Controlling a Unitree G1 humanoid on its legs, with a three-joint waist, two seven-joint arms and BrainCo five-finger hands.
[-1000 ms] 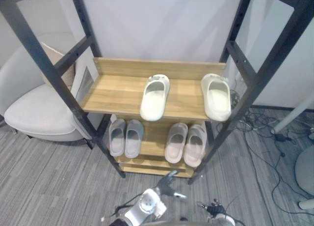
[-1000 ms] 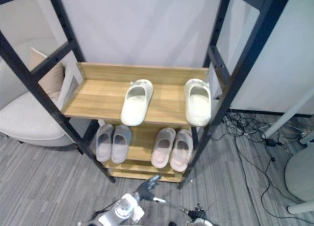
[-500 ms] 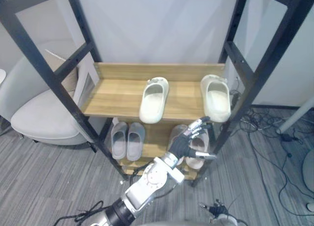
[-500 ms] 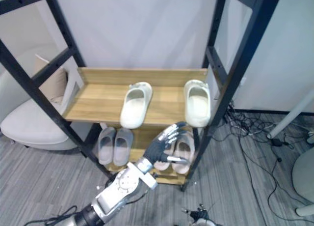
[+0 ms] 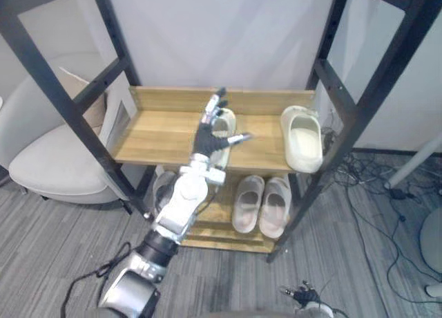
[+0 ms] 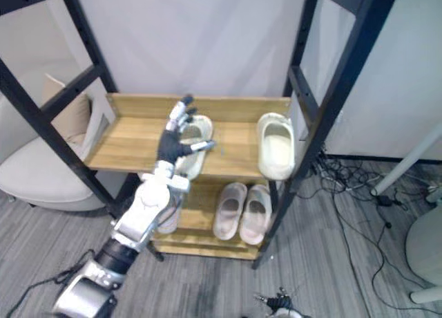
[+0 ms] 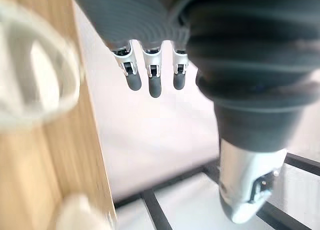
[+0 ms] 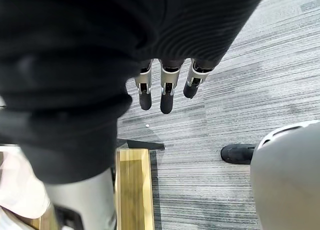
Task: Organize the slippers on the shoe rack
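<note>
Left hand (image 5: 205, 142), fingers spread and empty, hovers over the cream slipper (image 6: 201, 129)

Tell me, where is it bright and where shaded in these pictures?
Left eye view: the top shelf is lit without glare; the pink pair below lies in its shade. Left wrist view: the wall glows bright behind the left hand. Right wrist view: the carpet is evenly lit.

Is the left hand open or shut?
Open: the left hand has straight, spread fingers by the white slipper on the upper shelf, holding nothing.
</note>
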